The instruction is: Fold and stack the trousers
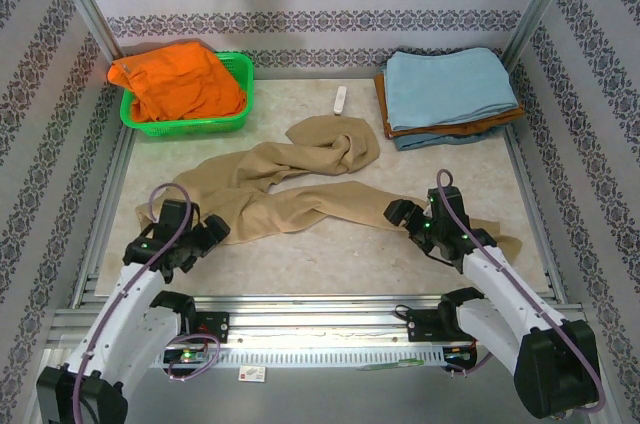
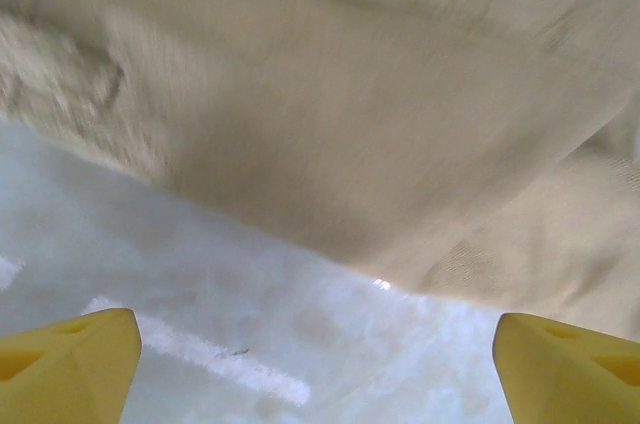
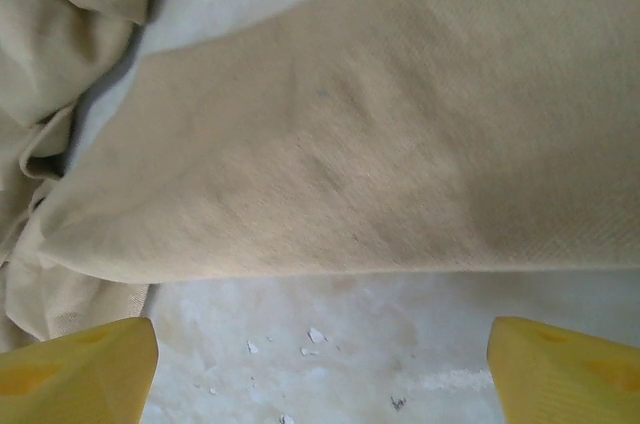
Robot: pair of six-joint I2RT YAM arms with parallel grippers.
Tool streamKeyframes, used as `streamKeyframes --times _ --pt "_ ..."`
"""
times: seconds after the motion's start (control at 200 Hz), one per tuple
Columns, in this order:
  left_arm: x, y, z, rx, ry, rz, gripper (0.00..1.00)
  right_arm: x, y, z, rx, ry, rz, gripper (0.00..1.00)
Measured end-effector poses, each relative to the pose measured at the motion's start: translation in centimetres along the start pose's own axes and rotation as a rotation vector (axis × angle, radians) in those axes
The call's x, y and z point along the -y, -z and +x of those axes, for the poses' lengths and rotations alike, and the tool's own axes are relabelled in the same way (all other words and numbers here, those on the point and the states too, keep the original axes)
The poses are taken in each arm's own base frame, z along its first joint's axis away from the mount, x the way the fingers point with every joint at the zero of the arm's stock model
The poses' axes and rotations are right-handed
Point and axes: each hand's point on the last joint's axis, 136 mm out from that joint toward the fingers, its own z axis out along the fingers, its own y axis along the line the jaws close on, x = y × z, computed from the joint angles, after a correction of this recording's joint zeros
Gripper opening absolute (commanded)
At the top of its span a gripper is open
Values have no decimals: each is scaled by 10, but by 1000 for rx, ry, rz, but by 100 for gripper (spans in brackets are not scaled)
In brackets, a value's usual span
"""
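Patterned walls enclose a pale marbled worktop (image 1: 330, 254). The trousers (image 1: 290, 189) lie unfolded and rumpled across its middle, with both legs trailing right. The left claw (image 1: 212, 231) is released at their near-left edge. The right claw (image 1: 398, 212) is released over the nearer leg. Neither grips cloth. Behind are an orange garment (image 1: 180, 84) in a green basket (image 1: 200, 126), and a folded blue cloth (image 1: 445, 84).
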Motion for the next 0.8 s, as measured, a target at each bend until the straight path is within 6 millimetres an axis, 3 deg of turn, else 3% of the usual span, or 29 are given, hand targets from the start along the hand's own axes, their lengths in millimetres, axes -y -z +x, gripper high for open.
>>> streamKeyframes --times 0.1,0.165,0.28,0.32,0.385,0.435,0.47,0.6,0.689,0.799 --pt "-8 -17 8 -31 22 -38 77 9 -4 1 5 -34 32 86" --pt "-11 -26 7 -29 35 -59 61 16 -9 -1 8 -51 65 85" --pt "-11 -37 0 -4 57 -69 40 28 -22 0 -18 -79 128 80" --pt "-11 -39 -3 10 53 -72 33 32 -25 -1 -22 -88 153 74" --pt "-10 -41 -10 41 53 -76 26 38 -28 -2 -31 -105 191 56" --pt "-9 -42 -15 67 50 -79 11 45 -28 -2 -42 -120 229 36" --pt "-9 -43 -19 84 45 -82 0 51 -28 -1 -49 -136 254 28" --pt "-9 -44 -27 119 6 -101 0 57 -23 -4 -36 -125 277 0" --pt "-3 -38 -37 152 -25 -97 0 42 -21 -18 24 -73 219 0" --pt "15 -19 -55 221 -55 -56 0 17 -4 -37 121 -8 133 0"
